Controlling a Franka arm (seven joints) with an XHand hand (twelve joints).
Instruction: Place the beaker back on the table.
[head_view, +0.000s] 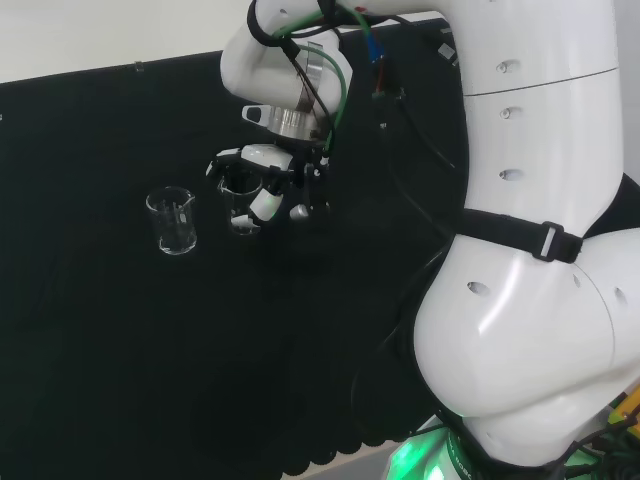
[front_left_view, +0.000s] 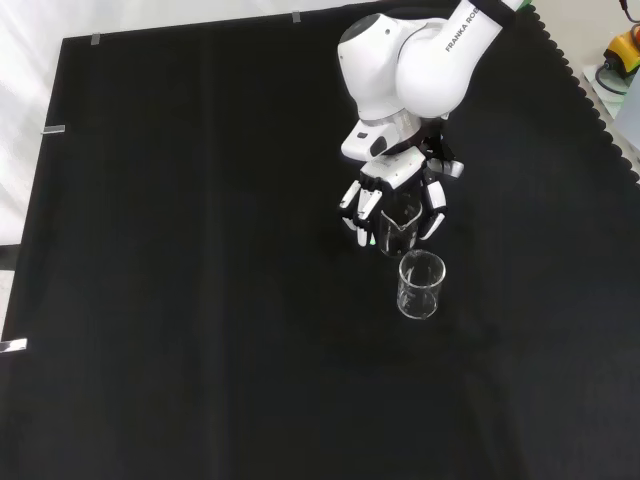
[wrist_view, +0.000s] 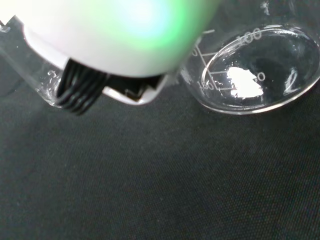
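- Hand (front_left_view: 398, 190): fingers curled around a clear glass beaker (front_left_view: 397, 228), gripping it from above; in the front view the white-tipped fingers (front_left_view: 358, 205) stand on both sides of the beaker's rim
- Head view: the hand (head_view: 262, 172) hangs below the wrist flange, with the held beaker (head_view: 241, 203) between the fingers; one white fingertip lies across the beaker's wall
- Held beaker: upright or nearly so in the front view, its base low over the black cloth (front_left_view: 200, 300); whether the base touches the cloth cannot be told
- Wrist view: a blurred white part of the hand (wrist_view: 120, 40) with a green glow lies close to the lens; a clear glass wall (wrist_view: 30, 70) with faint print shows beside it
- Second beaker (front_left_view: 421, 284): clear glass, upright on the cloth, apart from the hand; in the front view it stands just below the held beaker, nearer the camera
- Head view: the second beaker (head_view: 173, 220) stands to the left of the hand, near it, with graduation marks on its wall
- Wrist view: the second beaker (wrist_view: 260, 70) appears tilted toward the lens, its open mouth and printed scale visible, with a bright reflection inside
- Arm: white links (head_view: 530, 200) rise at the right of the head view; black and green cables (head_view: 340, 80) run along the wrist
- Cloth: black, covering the bench, with a scalloped edge (front_left_view: 590, 100) at the right of the front view
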